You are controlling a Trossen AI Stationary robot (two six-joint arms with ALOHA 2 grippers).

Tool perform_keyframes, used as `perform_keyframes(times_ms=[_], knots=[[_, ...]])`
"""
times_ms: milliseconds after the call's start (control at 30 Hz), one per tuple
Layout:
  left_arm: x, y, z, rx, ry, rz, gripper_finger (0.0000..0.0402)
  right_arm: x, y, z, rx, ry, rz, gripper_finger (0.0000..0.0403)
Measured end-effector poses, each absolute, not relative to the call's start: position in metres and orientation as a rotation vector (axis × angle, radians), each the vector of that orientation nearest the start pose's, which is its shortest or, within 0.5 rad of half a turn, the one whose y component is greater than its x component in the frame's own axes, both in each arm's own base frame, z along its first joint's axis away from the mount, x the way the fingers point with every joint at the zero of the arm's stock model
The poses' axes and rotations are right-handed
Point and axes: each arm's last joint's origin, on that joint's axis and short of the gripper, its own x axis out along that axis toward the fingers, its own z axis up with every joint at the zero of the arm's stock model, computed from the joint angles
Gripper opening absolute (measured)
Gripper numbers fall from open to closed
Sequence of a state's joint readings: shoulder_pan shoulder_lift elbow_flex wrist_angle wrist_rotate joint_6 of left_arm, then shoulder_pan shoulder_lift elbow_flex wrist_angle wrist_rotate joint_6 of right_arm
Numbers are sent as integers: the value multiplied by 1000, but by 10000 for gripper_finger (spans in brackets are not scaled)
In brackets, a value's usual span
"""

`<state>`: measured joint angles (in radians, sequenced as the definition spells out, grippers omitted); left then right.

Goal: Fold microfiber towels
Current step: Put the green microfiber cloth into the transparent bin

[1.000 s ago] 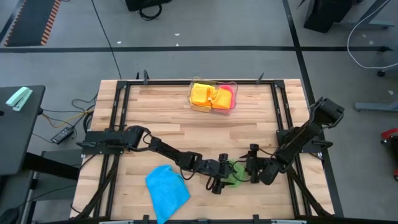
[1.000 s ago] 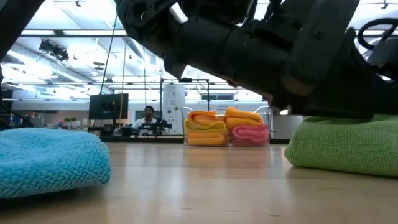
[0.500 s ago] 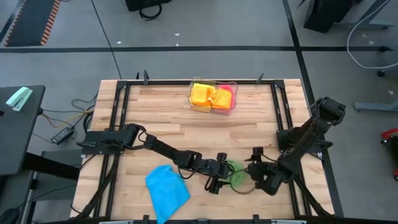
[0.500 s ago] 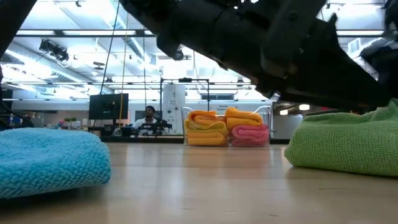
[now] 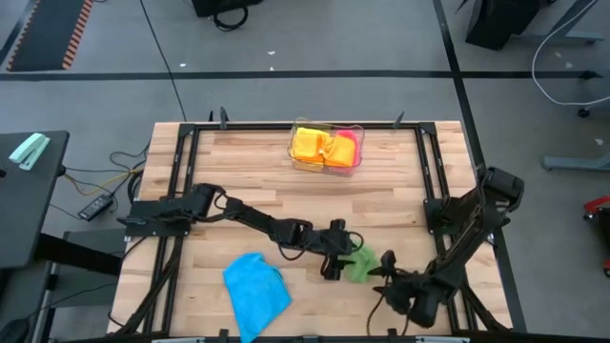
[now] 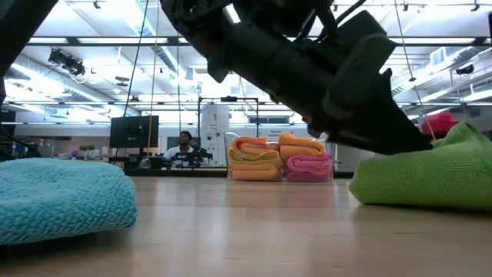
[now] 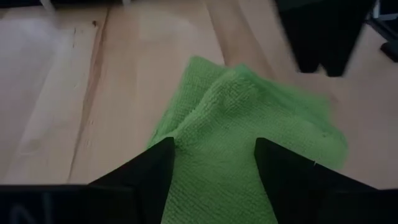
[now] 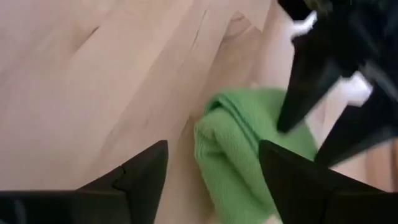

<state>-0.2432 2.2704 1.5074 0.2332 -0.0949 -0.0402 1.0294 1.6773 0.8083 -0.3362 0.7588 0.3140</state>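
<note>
A folded green microfiber towel lies on the wooden table, right of centre near the front. My left gripper reaches it from the table's left, open, with the cloth showing between its fingers. My right gripper is open just right of and nearer than the towel, which lies ahead of its fingers without touching them. A blue towel lies bunched at the near left. Folded orange, yellow and pink towels sit in a clear tray at the far edge. My left gripper's open fingertips lie on the top of the green towel's left part, slanting down from the table's left. Cloth fills the gap between the two fingers and is not pinched. The towel rests on the table, its right side humped up.
The clear tray stands at the middle of the far edge. Black frame rails run along the table's left and right sides. Bare wood spreads between the tray and the arms.
My right gripper has drawn back from the green towel toward the table's near edge, rising and rolling as it went. My left gripper has shifted a little toward the far edge, onto the towel. The towel's right side now stands higher than before.
</note>
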Motion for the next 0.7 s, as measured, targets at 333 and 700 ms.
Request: perform_keyframes(times_ms=[333, 700], knots=[[478, -113, 119, 45, 564, -128, 217, 201, 254, 130, -867, 826, 72, 336], [480, -99, 117, 8, 593, -89, 199, 206, 255, 103, -1040, 838, 14, 347]])
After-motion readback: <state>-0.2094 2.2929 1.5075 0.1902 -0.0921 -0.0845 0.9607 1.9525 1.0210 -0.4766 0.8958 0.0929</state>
